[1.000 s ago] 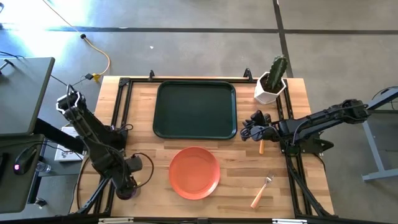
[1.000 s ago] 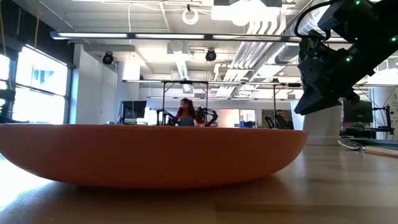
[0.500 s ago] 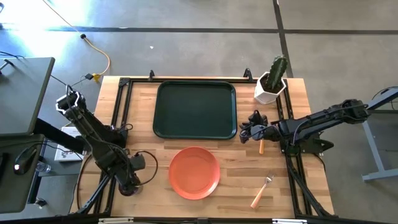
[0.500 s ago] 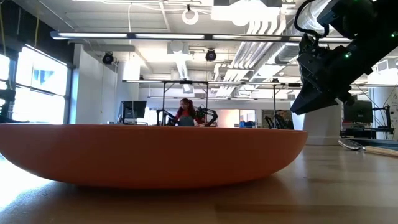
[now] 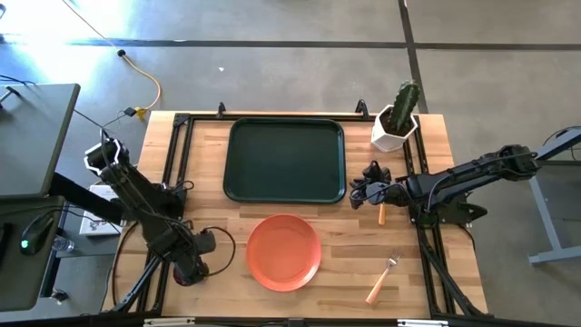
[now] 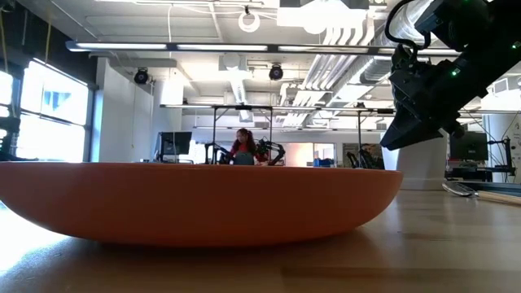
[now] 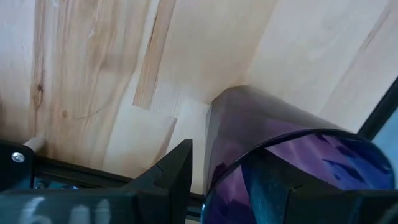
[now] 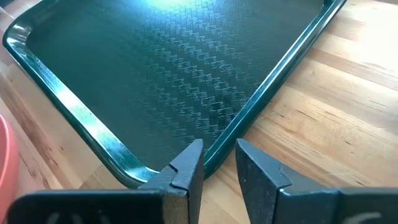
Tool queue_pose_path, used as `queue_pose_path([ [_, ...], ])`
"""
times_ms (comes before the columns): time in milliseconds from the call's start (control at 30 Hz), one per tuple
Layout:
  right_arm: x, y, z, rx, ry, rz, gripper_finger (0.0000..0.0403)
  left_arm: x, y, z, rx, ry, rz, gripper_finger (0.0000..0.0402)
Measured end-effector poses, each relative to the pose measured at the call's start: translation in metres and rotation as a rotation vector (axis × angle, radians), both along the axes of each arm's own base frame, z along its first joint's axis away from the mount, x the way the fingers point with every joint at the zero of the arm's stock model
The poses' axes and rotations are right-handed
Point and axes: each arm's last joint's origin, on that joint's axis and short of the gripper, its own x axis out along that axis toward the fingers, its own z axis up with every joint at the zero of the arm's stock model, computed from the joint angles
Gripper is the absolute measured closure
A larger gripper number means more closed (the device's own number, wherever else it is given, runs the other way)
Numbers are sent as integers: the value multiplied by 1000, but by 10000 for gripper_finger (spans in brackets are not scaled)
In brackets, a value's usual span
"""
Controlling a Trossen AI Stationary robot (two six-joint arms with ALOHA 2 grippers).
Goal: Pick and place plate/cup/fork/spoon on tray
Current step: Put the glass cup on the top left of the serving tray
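Left gripper [image 7: 217,180] jaws closing on cup [image 7: 280,143] wall.

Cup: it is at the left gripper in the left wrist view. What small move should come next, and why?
Probably close the fingers on the cup's wall, then lift it straight up a little. The left gripper seems to have its fingers still closing on the cup's wall, while the cup is still low over the table. The tray lies farther off, so the cup should clear the table first.
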Motion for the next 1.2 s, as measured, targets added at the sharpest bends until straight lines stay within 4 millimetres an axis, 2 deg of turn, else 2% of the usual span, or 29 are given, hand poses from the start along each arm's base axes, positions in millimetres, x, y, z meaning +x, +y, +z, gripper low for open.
queue_pose_path([
  [167, 0, 0, 0, 0, 0, 0, 320, 1, 1, -2, 35, -9, -8, 309],
  [367, 0, 0, 0, 0, 0, 0, 320, 6, 7, -2, 77, -45, -50, 391],
  [667, 0, 0, 0, 2, 2, 3, 320, 27, 26, 4, 114, -89, -58, 396],
  [833, 0, 0, 0, -3, 8, 8, 320, 37, 31, 25, 137, -125, -87, 397],
  [1033, 0, 1, 0, -3, 8, 14, 320, 43, 47, 49, 236, -115, -68, 398],
  [1200, -1, 5, 0, -3, 8, 37, 320, 55, 66, 57, 359, -165, -33, 399],
])
